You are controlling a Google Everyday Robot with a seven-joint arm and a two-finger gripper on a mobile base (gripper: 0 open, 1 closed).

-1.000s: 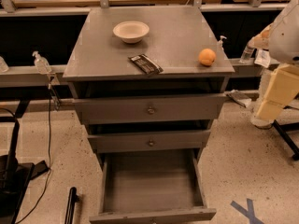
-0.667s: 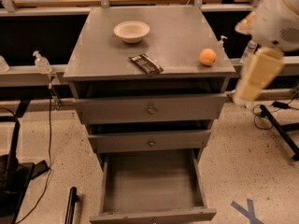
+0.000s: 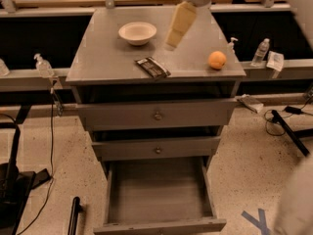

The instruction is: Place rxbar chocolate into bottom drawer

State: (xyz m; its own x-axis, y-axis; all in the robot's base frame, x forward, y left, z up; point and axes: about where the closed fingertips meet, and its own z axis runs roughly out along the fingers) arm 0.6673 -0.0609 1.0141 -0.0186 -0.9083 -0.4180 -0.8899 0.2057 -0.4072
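My cream tool [image 3: 172, 39] hangs over the grey metal surface [image 3: 100, 58] beside the white bowl [image 3: 137, 33]; wide or narrow, I cannot tell. The dark-wrapped flat rxbar chocolate [image 3: 152, 67] lies on that surface, with the deep grey bottom drawer [image 3: 159, 192] open below.

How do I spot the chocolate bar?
Look on the grey metal cabinet, near its top's front edge, just in front of the robot's cream gripper. It is the flat, black, rectangular wrapper; the white bowl and orange fruit nearby are round.
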